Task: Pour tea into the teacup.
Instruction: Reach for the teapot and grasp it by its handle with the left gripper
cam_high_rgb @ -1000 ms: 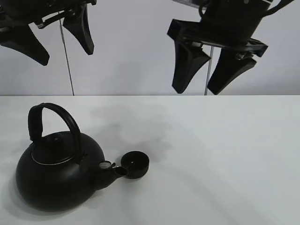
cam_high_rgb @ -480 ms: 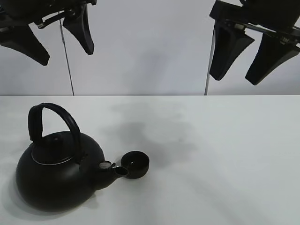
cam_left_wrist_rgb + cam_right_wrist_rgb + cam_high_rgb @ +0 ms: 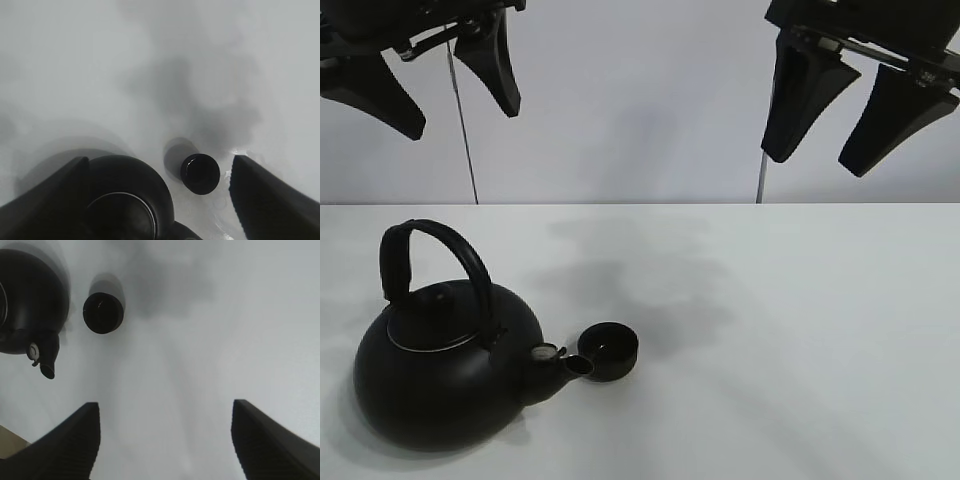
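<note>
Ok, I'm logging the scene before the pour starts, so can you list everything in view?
kettle: one, black with an arched handle, upright on the table at front left.
teacup: one, matte black, upright on the table just right of the kettle's spout.
table: one, white, across the lower part of the high view.
wall: one, pale grey, behind the table.
thin rods: two, dark, upright against the wall.
left tool: one, black, raised above the kettle's side, open and empty.
right tool: one, black, raised at upper right, open and empty.
</note>
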Robot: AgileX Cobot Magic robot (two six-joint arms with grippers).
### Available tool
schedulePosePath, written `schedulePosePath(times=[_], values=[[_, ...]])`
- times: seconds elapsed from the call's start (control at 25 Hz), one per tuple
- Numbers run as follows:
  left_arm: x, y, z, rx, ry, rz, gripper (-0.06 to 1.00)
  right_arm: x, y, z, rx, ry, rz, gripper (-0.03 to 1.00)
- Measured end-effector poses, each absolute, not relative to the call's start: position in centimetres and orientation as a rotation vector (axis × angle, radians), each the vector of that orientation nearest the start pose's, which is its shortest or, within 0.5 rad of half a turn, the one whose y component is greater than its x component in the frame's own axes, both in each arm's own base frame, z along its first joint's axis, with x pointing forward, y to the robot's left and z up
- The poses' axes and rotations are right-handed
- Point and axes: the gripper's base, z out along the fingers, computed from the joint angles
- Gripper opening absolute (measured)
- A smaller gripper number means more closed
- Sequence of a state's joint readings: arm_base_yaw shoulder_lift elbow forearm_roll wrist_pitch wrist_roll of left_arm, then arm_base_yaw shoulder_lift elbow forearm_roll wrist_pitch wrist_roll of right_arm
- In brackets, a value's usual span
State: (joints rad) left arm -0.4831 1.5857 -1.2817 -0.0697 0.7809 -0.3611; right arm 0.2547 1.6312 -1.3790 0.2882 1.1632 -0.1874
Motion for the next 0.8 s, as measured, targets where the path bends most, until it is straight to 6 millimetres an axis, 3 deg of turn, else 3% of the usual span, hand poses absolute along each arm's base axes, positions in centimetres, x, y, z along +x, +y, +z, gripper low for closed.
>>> schedulePosePath(times=[0.8], values=[[30.05,-16.27,29.60,0.114,2.614,-0.392,0.56,31.28,10.62,29.83,-0.522,2.826,0.417,0.51]])
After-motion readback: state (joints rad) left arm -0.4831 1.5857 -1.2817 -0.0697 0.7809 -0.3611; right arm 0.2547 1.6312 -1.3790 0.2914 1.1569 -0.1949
